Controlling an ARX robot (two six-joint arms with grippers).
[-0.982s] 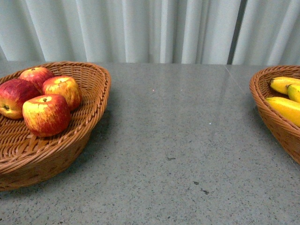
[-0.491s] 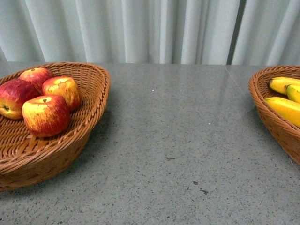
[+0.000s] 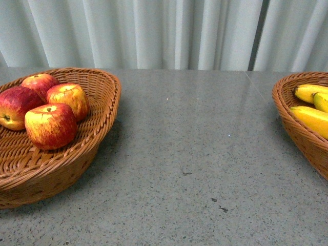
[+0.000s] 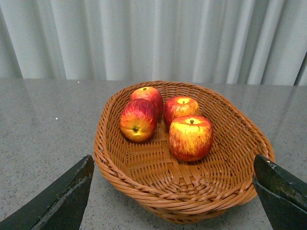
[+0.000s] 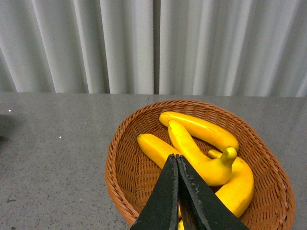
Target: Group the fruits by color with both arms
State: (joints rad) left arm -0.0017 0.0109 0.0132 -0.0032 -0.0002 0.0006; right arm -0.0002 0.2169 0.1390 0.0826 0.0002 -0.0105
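Several red apples (image 3: 50, 124) with yellow streaks lie in a wicker basket (image 3: 105, 110) at the left of the table. Yellow bananas (image 3: 312, 118) lie in a second wicker basket (image 3: 294, 128) at the right edge. Neither arm shows in the front view. In the left wrist view my left gripper (image 4: 173, 160) is open wide and empty, in front of the apple basket (image 4: 192, 191), with the apples (image 4: 190, 138) beyond it. In the right wrist view my right gripper (image 5: 176, 158) is shut on nothing, over the near side of the banana basket (image 5: 120, 163), above several bananas (image 5: 201, 129).
The grey speckled table (image 3: 205, 154) stretches between the two baskets. A pale pleated curtain (image 3: 164, 31) hangs behind the table's far edge.
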